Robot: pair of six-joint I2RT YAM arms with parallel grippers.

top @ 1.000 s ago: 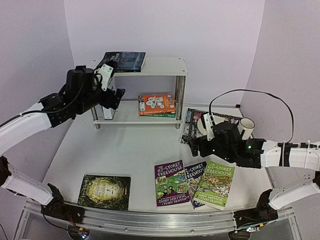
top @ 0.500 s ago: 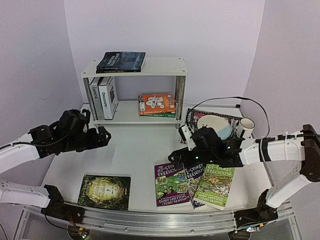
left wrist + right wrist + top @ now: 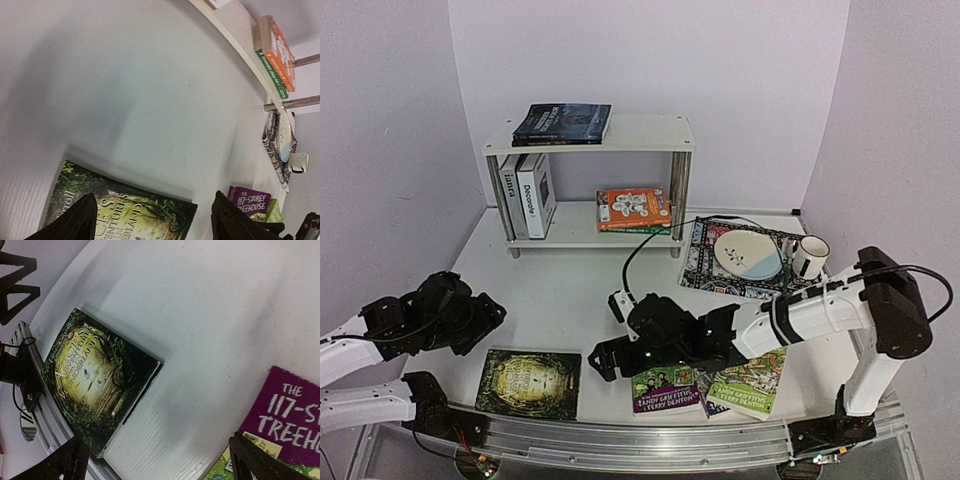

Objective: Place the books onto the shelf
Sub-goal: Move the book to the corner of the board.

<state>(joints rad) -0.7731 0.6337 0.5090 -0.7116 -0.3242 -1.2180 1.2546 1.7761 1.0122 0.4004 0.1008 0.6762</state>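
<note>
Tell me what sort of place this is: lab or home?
Probably a lab test cell: two arms bolted to a metal rail, plain lilac walls close around the table, staged shelf, plate and mug.

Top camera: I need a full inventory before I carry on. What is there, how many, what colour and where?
shelf: one, white with chrome posts, back of table
dark books: two, stacked flat on top tier, left
white hardbacks: two, upright, lower tier, left
orange book: one, flat, lower tier, right
green book: one, under the orange book
Wonderland book: one, dark green, near edge, left
Treehouse books: purple and green, a sliver of a third between; near edge, partly under right arm
mat: one, dark patterned, right of shelf
plate: one, white and pale blue, on mat
mug: one, white, on mat's right end
table: one, white
left gripper: black, open, by Wonderland book
right gripper: black, open, between Wonderland and Treehouse books
</note>
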